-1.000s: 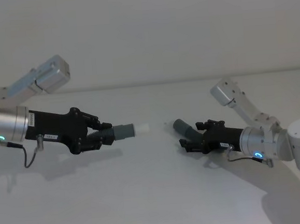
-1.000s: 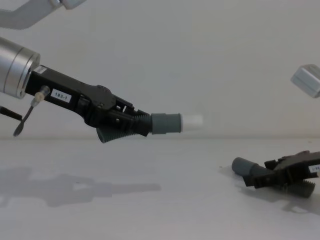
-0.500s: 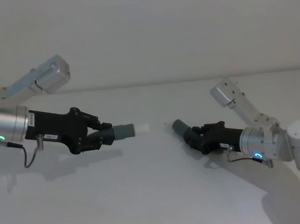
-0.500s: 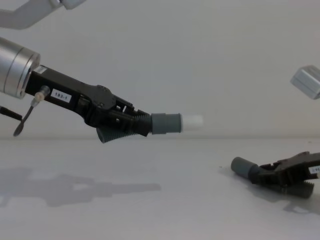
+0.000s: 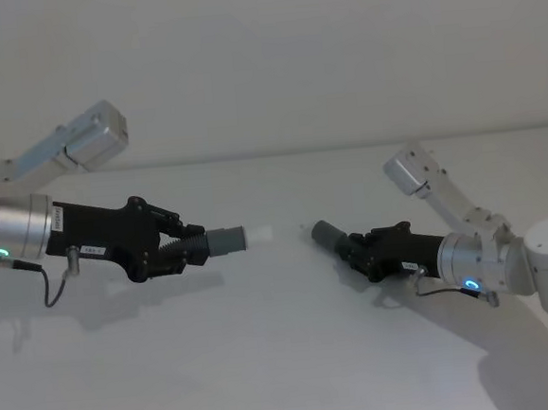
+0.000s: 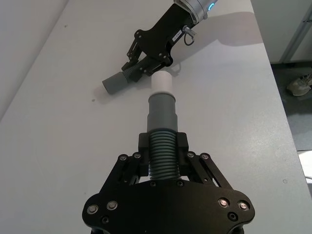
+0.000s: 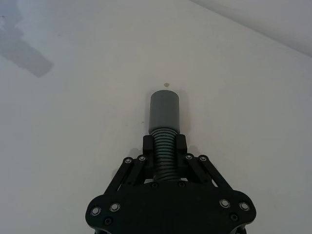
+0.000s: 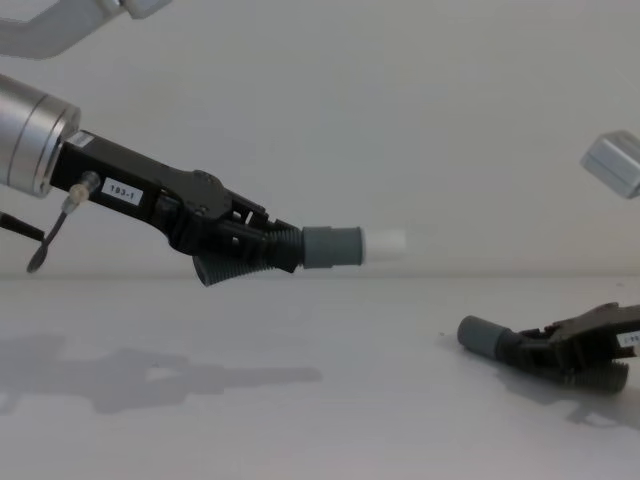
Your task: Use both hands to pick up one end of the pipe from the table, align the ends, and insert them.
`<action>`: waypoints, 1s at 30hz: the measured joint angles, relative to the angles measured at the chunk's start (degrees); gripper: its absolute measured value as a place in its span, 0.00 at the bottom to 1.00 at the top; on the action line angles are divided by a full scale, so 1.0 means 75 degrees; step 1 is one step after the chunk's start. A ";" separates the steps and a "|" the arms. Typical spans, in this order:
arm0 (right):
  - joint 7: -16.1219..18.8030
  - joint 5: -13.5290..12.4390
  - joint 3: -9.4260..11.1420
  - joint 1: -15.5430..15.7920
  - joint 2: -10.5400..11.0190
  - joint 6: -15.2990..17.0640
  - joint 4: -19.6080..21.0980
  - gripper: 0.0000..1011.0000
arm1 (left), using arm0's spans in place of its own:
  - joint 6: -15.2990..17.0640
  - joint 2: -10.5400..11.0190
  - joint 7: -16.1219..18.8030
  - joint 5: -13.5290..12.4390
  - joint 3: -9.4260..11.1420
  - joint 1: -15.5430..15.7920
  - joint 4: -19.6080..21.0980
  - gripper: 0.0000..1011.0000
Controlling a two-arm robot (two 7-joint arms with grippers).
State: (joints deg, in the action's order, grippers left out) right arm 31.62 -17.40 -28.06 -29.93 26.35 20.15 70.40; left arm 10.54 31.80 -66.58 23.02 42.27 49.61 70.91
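My left gripper (image 5: 187, 251) (image 8: 262, 250) hangs above the table (image 5: 267, 357), shut on the ribbed part of one pipe piece (image 6: 162, 146). That piece's grey cuff (image 5: 222, 240) and white tip (image 8: 388, 241) point right. My right gripper (image 5: 358, 251) (image 8: 535, 350) lies low at the table surface, shut on the ribs of the other pipe piece (image 7: 164, 146). Its plain grey socket cuff (image 5: 326, 233) (image 8: 480, 337) points left and slightly up. In the left wrist view the white tip (image 6: 161, 82) sits higher than the socket cuff (image 6: 114, 84), off to one side of it, with a gap between the two ends.
The table's right edge (image 6: 273, 73) drops off to a floor in the left wrist view. A tiny speck (image 7: 167, 84) lies on the surface ahead of the socket cuff. Bare white surface stretches between and in front of both arms.
The right gripper's fingers went from spread around the pipe piece to shut on it. Its cuff has since shifted slightly left and leveled out. The left arm held still.
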 joint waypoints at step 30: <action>0.0000 -0.0001 -0.0001 0.0001 0.0000 -0.0001 -0.0003 0.23 | 0.0000 0.0001 0.0000 0.0000 0.0000 0.0000 0.0000 0.29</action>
State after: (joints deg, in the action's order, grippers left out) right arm 31.62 -17.41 -28.07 -29.93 26.35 20.14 70.38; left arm 10.54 31.80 -66.58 23.02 42.27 49.61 70.91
